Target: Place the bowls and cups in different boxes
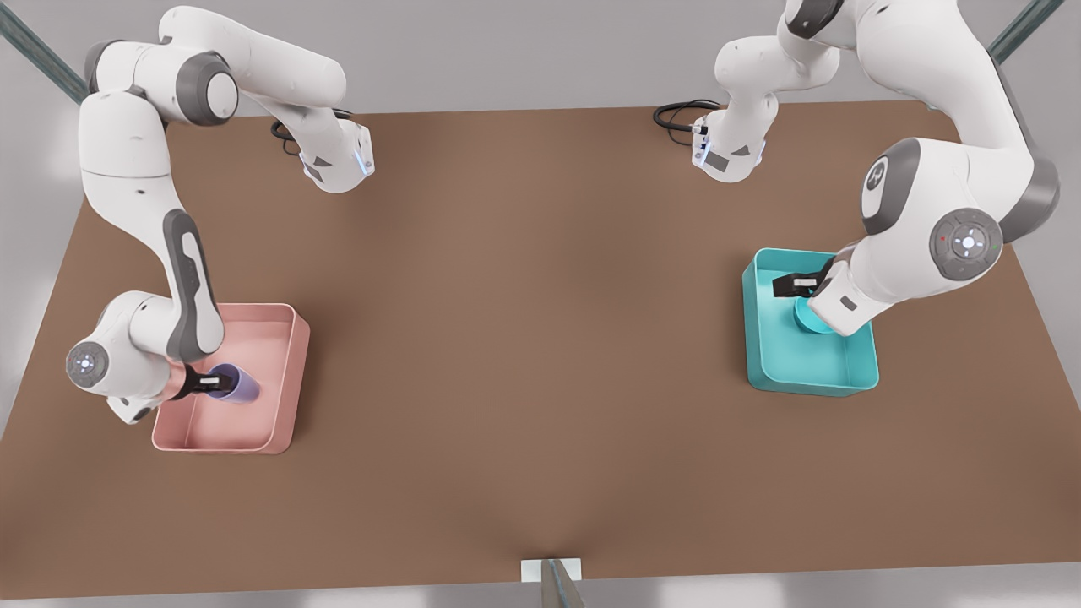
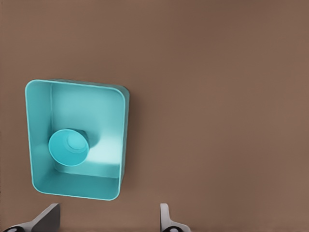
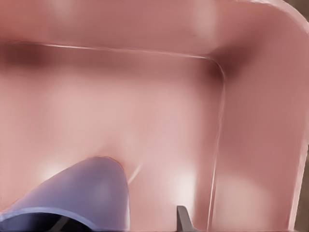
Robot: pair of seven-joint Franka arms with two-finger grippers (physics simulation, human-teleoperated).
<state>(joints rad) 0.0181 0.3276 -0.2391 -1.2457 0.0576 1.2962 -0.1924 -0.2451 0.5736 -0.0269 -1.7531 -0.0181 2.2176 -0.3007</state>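
Two boxes (image 1: pixel 287 371) (image 1: pixel 760 338) on brown tabletop (image 1: pixel 524 338)

The scene is evenly and softly lit from above. Faint shadows are cast on the bench (image 1: pixel 524 338). The pink box (image 3: pixel 251 145) is rendered blurred in the right wrist view.

Simulated robot test cell: a plain brown worktop (image 1: pixel 524 338) against pale grey walls, two white arms mounted at its far edge, metal frame struts (image 1: pixel 38 55) at the corners, and no household furnishings.
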